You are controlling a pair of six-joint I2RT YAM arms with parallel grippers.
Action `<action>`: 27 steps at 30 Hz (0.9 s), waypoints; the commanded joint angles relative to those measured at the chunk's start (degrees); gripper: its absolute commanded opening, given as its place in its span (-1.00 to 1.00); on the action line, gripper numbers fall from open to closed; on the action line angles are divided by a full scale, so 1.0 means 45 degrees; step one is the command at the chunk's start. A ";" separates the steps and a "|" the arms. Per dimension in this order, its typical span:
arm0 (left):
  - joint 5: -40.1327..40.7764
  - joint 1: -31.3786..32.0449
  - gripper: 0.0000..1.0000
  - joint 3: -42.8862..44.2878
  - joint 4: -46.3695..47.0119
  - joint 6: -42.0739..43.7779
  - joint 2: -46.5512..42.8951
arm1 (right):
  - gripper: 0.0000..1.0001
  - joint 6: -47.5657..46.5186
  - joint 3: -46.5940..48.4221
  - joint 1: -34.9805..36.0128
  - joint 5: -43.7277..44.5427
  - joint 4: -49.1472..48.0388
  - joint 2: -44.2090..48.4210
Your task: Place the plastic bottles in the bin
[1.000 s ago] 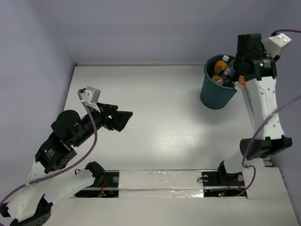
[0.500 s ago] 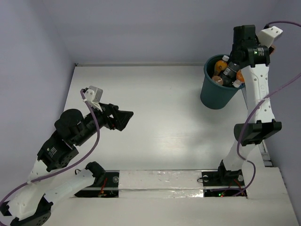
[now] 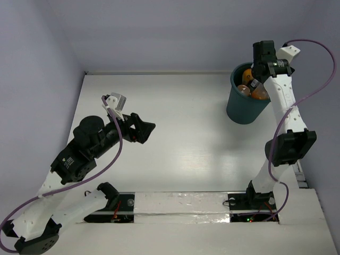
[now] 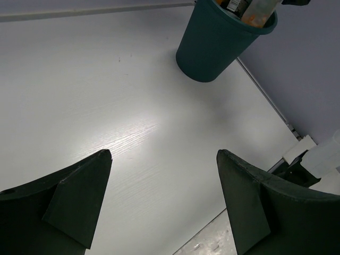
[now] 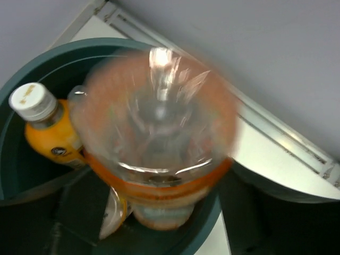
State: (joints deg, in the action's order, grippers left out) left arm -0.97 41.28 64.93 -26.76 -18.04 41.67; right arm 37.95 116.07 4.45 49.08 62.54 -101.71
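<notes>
The bin [image 3: 241, 109] is a dark teal bucket at the table's far right corner, with several orange plastic bottles [image 3: 249, 87] inside. My right gripper [image 3: 258, 79] points down over its mouth. In the right wrist view a clear bottle with an orange band [image 5: 159, 122] is blurred between the spread fingers of the right gripper [image 5: 159, 223], while the bin's rim [image 5: 53, 58] and a white-capped orange bottle [image 5: 50, 133] stay sharp. My left gripper [image 3: 146, 130] hovers open and empty over the table's left middle, seen as the left gripper [image 4: 163, 153] facing the bin [image 4: 210, 50].
Walls close the table at the back, left and right. A metal rail [image 5: 276, 138] runs along the wall just behind the bin. A taped strip [image 3: 180, 204] crosses the near edge between the arm bases.
My right arm swung left until its gripper hangs over the bin's mouth, and its jaws have widened around the bottle, now blurred. My left arm edged up and to the right.
</notes>
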 commanded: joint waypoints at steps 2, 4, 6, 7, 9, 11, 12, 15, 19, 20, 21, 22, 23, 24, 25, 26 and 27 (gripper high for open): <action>-0.0096 0.0066 0.56 0.0318 0.0713 0.0123 -0.0022 | 0.69 -0.0056 0.0397 -0.0051 -0.0807 -0.0345 0.1117; 0.0039 0.0066 0.56 0.0396 0.0713 0.0162 -0.0060 | 0.90 -0.0036 0.0572 -0.0051 -0.0985 -0.0227 0.1467; 0.0099 0.0066 0.56 0.0474 0.0655 0.0375 -0.0080 | 1.00 -0.0094 0.0884 -0.0051 -0.0927 0.0046 0.1664; 0.0582 0.0066 0.56 0.0571 0.0577 0.0454 -0.0080 | 0.99 -0.0249 0.1118 -0.0051 -0.0868 0.0143 0.1742; 0.0762 0.0066 0.59 0.0650 0.0499 0.0707 -0.0080 | 1.00 -0.0406 0.2035 -0.0051 -0.0693 0.0495 0.1938; 0.0997 0.0066 0.61 0.0670 0.0440 0.0748 -0.0080 | 1.00 -0.0505 0.2738 -0.0051 -0.0653 0.0903 0.2074; 0.1055 0.0066 0.63 0.0689 0.0440 0.0728 -0.0080 | 0.99 -0.0485 0.3380 -0.0051 -0.0730 0.1022 0.2172; 0.1114 0.0066 0.65 0.0728 0.0420 0.0553 -0.0158 | 0.60 -0.0174 0.3622 -0.0051 -0.1662 0.1025 0.3182; 0.1659 0.0066 0.75 0.1000 0.0342 0.0494 -0.0334 | -1.00 -0.0153 0.0686 0.0105 -0.4765 -0.1762 0.6579; 0.1797 0.0066 0.76 0.1060 0.0361 0.0552 -0.0489 | -1.00 -0.0076 -0.0141 0.0105 -0.5741 -0.3374 0.7418; 0.1876 0.0066 0.77 0.1099 0.0400 0.0552 -0.0568 | -1.00 0.0002 -0.0961 0.0105 -0.7742 -0.4261 0.8258; 0.2205 0.0066 0.92 0.1196 0.0439 0.0553 -0.0646 | -1.00 0.0409 -0.2574 0.0105 -0.8632 -0.5082 0.9871; 0.2305 0.0066 0.98 0.1236 0.0498 0.0591 -0.0763 | -1.00 0.0684 -0.3306 0.0105 -0.9472 -0.5921 1.0622; 0.2383 0.0066 0.98 0.1313 0.0576 0.0650 -0.0822 | -1.00 0.0957 -0.3951 0.0105 -1.0738 -0.7206 1.1307; 0.2616 0.0066 0.98 0.1469 0.0692 0.0650 -0.0823 | -1.00 0.1308 -0.4557 0.0105 -1.1504 -0.7818 1.2512; 0.2792 0.0066 0.98 0.1606 0.0732 0.0611 -0.0745 | -1.00 0.1447 -0.5337 0.0105 -1.1957 -0.8520 1.2988; 0.2891 0.0066 0.98 0.1762 0.0752 0.0495 -0.0686 | -0.98 0.1564 -0.5538 0.0105 -1.2599 -0.8643 1.3341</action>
State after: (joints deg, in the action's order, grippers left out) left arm 8.67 41.28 68.99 -26.81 -15.90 39.07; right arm 41.67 95.94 4.56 8.95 38.50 -45.52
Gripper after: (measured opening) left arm 0.990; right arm 0.011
